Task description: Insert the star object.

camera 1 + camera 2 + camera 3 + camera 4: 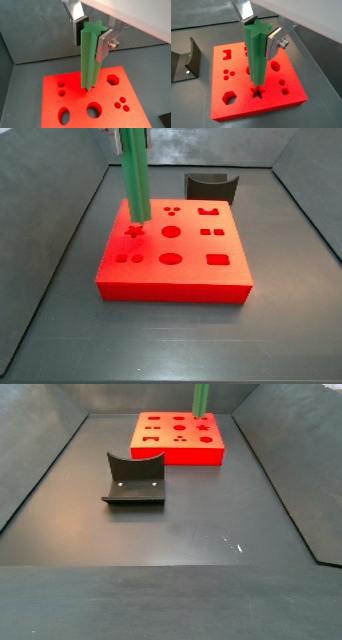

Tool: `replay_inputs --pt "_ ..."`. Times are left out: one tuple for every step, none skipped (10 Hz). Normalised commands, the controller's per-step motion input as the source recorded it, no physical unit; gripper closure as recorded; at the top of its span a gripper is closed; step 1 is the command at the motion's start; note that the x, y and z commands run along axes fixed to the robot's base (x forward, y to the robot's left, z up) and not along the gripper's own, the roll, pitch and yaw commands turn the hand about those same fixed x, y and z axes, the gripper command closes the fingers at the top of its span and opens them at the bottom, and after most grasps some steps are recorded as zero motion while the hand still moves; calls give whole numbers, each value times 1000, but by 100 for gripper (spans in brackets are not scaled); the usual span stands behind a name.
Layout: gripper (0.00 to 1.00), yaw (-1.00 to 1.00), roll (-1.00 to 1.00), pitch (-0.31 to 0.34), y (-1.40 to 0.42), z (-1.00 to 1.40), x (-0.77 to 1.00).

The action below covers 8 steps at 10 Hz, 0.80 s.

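My gripper (92,36) is shut on the top of the star object (89,60), a long matte green bar with ridged sides that hangs upright; both also show in a wrist view (260,34), (255,57). Below it lies the red block (271,95) with shaped holes. The bar's lower end hovers just above the star-shaped hole (256,91), a little short of it. In both side views the bar (135,173) (202,399) stands over the block (181,273) (178,446) near the star hole (134,230). The gripper itself is cut off at the top of the side views.
The dark fixture (134,481) stands on the dark floor apart from the block; it also shows in a wrist view (186,62) and in a side view (210,185). Grey walls (54,188) enclose the floor.
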Motion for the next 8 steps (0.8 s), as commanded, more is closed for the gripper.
replay_inputs --pt "100 103 79 0 0 -134 31" --pt "100 66 51 0 0 -249 0" --pt "100 0 10 -16 0 -300 -37" --pt "100 -91 -11 -11 0 -214 0" --pt "100 -231 -31 -14 0 -89 0" --pt "100 -177 -63 -27 89 -34 0" --pt "100 -160 -60 -31 146 -20 0" --pt "100 -106 -14 -29 111 -40 -29"
